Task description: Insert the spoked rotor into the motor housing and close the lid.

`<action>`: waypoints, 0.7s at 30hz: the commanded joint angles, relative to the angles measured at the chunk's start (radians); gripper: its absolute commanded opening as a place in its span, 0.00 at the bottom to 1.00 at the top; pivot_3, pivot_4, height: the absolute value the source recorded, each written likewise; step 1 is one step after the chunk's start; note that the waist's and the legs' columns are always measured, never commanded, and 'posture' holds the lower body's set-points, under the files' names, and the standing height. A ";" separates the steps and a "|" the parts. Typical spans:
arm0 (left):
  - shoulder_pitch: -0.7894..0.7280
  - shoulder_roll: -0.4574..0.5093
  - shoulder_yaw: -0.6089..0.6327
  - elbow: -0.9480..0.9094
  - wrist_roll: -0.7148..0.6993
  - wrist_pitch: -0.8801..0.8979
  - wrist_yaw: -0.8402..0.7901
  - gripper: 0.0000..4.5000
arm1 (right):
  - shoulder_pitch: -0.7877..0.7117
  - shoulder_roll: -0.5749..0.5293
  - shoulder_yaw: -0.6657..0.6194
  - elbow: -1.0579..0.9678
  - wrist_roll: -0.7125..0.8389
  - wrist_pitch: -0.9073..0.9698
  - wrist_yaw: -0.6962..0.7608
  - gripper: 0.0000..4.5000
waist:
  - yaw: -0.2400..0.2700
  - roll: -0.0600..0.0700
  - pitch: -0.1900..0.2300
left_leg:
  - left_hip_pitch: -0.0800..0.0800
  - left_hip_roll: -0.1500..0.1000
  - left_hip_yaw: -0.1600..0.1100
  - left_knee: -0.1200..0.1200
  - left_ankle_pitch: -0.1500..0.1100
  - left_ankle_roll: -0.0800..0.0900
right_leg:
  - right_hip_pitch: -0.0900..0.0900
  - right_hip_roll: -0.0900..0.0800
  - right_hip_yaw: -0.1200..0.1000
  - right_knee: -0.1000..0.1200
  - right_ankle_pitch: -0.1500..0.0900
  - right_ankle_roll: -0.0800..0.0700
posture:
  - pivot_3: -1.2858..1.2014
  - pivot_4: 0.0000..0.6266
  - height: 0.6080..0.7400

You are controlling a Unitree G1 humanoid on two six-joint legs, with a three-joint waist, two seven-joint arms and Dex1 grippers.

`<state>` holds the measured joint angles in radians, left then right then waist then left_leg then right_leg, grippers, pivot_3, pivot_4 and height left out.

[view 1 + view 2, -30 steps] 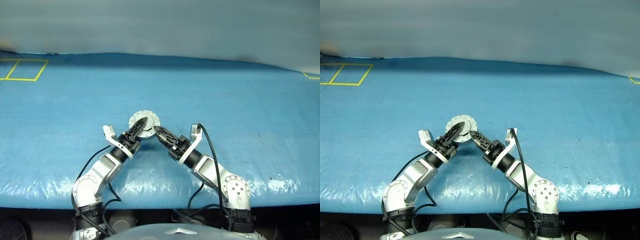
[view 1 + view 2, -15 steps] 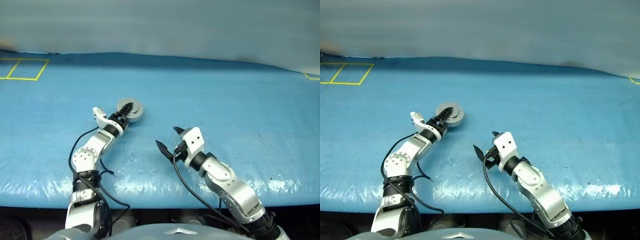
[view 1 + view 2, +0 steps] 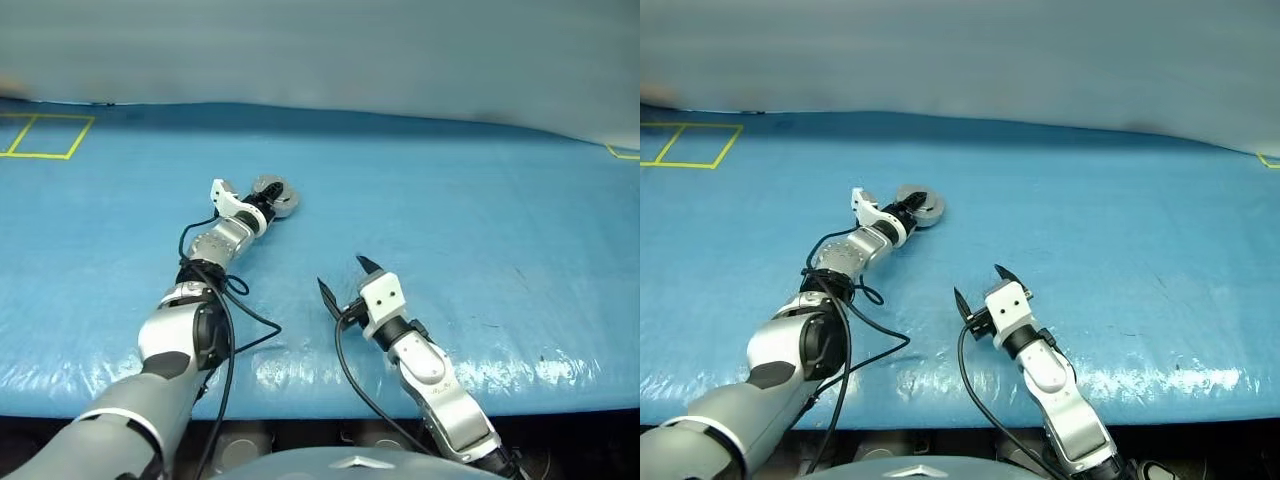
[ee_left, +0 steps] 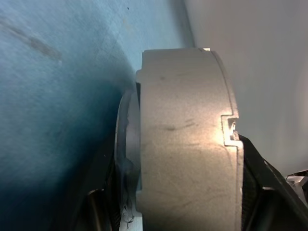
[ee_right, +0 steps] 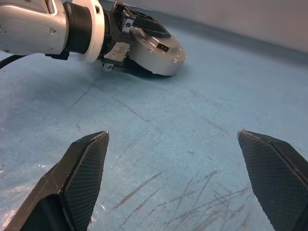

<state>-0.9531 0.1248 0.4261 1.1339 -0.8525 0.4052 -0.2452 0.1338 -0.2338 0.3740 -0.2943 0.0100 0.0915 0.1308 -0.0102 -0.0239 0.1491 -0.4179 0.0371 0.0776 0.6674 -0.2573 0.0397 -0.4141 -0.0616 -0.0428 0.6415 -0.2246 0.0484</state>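
The left end effector (image 3: 270,203) was extended well out over the blue worktop (image 3: 480,210), its fingers closed on a round silver assembly, taken to be the motor housing (image 3: 921,207) with the lid (image 4: 185,139) shut over it. In the left wrist view the clamped piece presented as a thick grey-silver disc seen edge-on, with a stepped notch in its rim. The spoked rotor could not be made out separately; judged to be enclosed, though this was not verifiable. The right end effector (image 3: 980,290) stood apart, nearer the robot, fingers spread wide and holding nothing. In my assessment, insertion and closing appeared complete; what remained was setting the assembly down and releasing it.
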 commanded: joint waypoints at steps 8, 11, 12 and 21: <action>0.039 0.052 0.006 -0.008 0.138 0.131 0.027 0.99 | 0.012 0.026 -0.024 -0.026 -0.009 0.013 0.046 1.00 | -0.010 0.001 -0.001 | 0.007 0.001 0.000 0.001 0.001 -0.001 | 0.005 0.000 0.001 0.002 0.000 0.000 | 0.52 0.24 1.00; 0.139 0.078 -0.020 -0.129 0.164 0.249 0.054 0.99 | 0.008 0.036 -0.022 -0.018 0.001 0.021 0.067 1.00 | -0.023 0.002 -0.004 | 0.009 0.002 0.001 0.000 0.002 -0.003 | 0.006 0.001 0.002 0.004 0.000 0.000 | 0.52 0.24 1.00; 0.177 0.082 -0.025 -0.184 0.164 0.289 0.066 0.99 | 0.006 0.038 -0.022 -0.015 0.004 0.025 0.076 1.00 | -0.026 0.002 -0.005 | 0.011 0.007 0.001 0.000 0.002 -0.003 | 0.007 0.001 0.003 0.005 0.000 -0.001 | 0.52 0.24 1.00; 0.646 0.149 -0.196 -0.869 0.210 0.511 0.044 0.99 | -0.009 0.052 -0.042 -0.011 0.054 0.073 0.154 1.00 | -0.033 0.008 -0.023 | 0.039 0.010 0.003 -0.008 -0.002 -0.002 | 0.024 -0.002 0.003 0.006 -0.007 -0.013 | 0.52 0.24 1.00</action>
<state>-0.4328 0.2483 0.3021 0.3113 -0.7265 0.8565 -0.2150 0.1371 -0.1838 0.3467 -0.2812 0.0466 0.1629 0.2670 -0.0434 -0.0163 0.1260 -0.3775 0.0479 0.0810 0.6587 -0.2595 0.0367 -0.3900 -0.0651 -0.0392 0.6476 -0.2326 0.0339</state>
